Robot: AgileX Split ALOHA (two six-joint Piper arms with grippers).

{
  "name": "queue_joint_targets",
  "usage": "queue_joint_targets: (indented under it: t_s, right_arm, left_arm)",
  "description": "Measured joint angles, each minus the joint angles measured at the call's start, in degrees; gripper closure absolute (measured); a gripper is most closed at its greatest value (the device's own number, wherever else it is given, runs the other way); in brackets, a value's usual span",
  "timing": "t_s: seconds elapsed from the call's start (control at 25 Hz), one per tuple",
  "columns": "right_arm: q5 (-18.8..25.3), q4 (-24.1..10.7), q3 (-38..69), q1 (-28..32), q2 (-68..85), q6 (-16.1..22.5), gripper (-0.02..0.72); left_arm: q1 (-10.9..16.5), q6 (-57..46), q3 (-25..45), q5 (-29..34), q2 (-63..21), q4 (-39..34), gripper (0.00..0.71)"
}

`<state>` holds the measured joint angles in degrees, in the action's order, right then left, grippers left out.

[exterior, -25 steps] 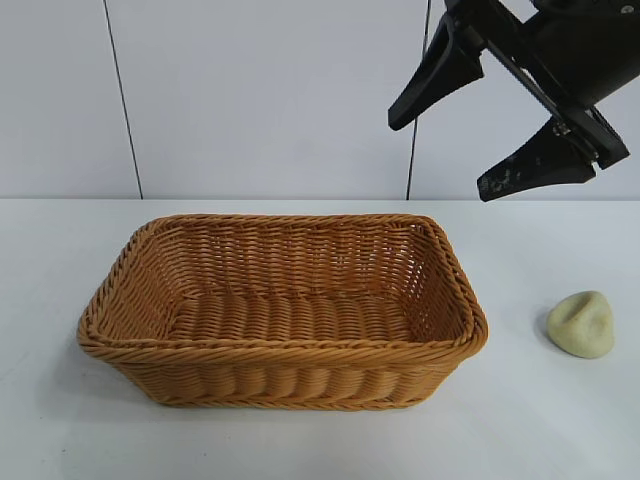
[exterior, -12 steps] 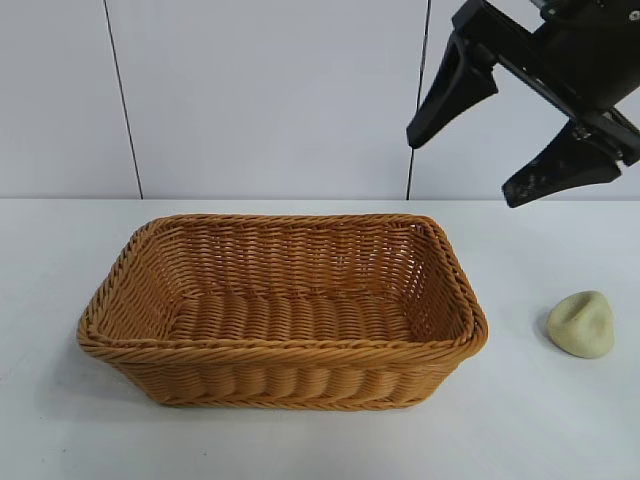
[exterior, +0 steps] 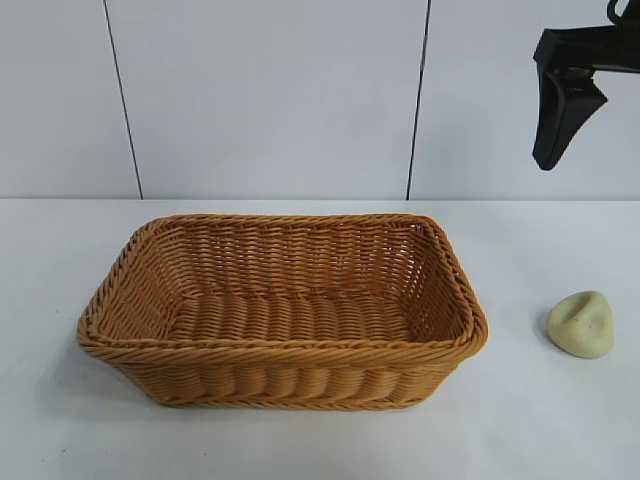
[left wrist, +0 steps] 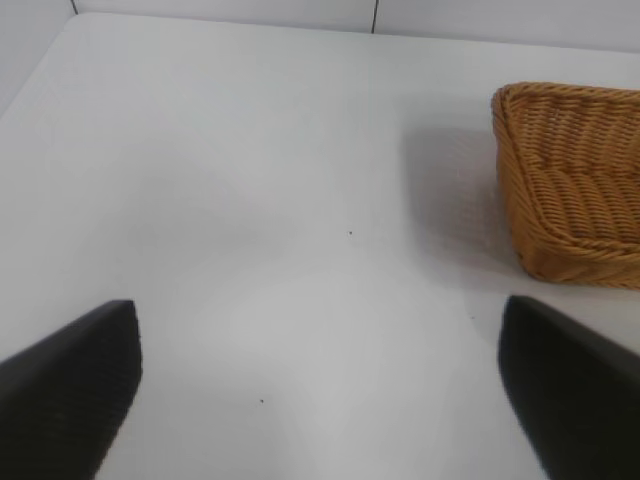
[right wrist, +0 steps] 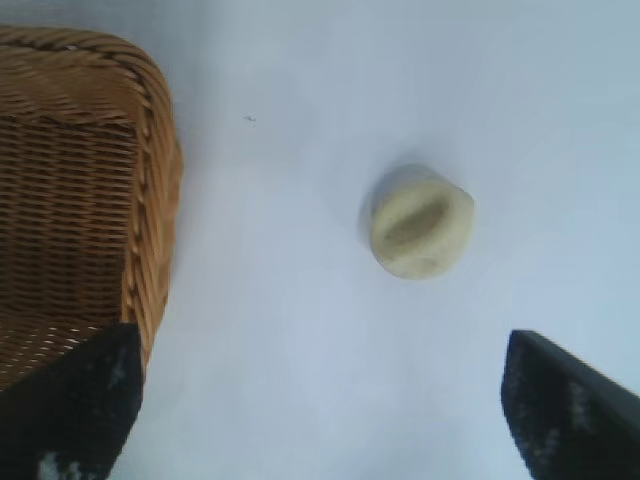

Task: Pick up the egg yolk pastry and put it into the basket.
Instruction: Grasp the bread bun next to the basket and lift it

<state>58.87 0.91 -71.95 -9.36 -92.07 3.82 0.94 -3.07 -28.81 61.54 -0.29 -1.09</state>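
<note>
The egg yolk pastry (exterior: 582, 324), a pale yellow dented lump, lies on the white table to the right of the basket (exterior: 285, 347), apart from it. The orange-brown wicker basket stands mid-table with nothing in it. My right gripper (right wrist: 318, 340) hangs open and empty high above the table, over the pastry (right wrist: 420, 220) and beside the basket's end (right wrist: 150, 150). Only one of its fingers (exterior: 562, 110) shows at the exterior view's top right edge. My left gripper (left wrist: 318, 305) is open and empty over bare table, off the basket's corner (left wrist: 560, 180).
A white wall with dark vertical seams (exterior: 415, 100) rises behind the table. Bare white tabletop (exterior: 540, 420) lies around the pastry and in front of the basket.
My right gripper has swung to the right, away from above the basket's right end, and most of it has left the exterior view. Basket and pastry have not moved.
</note>
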Motion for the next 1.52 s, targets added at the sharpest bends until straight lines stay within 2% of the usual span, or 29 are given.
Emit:
queue_joint_targets:
  t_s: [0.16,0.36,0.68,0.92,1.04,1.2,1.28,1.4,1.52]
  right_arm:
    - [-0.3,-0.4,0.0,0.7,-4.6,0.0,0.008]
    - [-1.1,-0.5,0.0,4.9,-9.8,0.0,0.008]
    - [-5.1,-0.4,0.0,8.5,-16.0,-0.1,0.008]
    - [-9.9,2.4,0.0,8.6,-21.6,-0.5,0.008]
    - [-11.2,3.9,0.0,8.6,-24.1,-1.6,0.008]
    - [-12.2,4.2,0.0,8.6,-26.0,-1.7,0.010]
    - [-12.4,4.2,0.0,8.6,-26.0,-1.7,0.048]
    - [-12.4,4.1,0.0,8.6,-26.0,-1.7,0.157]
    - [-12.3,4.0,0.0,8.6,-26.0,-1.7,0.323]
  left_arm:
    - [0.0,0.0,0.0,0.0,0.0,0.0,0.015]
    - [0.0,0.0,0.0,0.0,0.0,0.0,0.015]
    - [0.0,0.0,0.0,0.0,0.0,0.0,0.015]
    - [0.0,0.0,0.0,0.0,0.0,0.0,0.015]
    - [0.0,0.0,0.0,0.0,0.0,0.0,0.015]
    - [0.0,0.0,0.0,0.0,0.0,0.0,0.015]
    - [0.0,0.0,0.0,0.0,0.0,0.0,0.015]
    - [0.0,0.0,0.0,0.0,0.0,0.0,0.015]
    - [0.0,0.0,0.0,0.0,0.0,0.0,0.015]
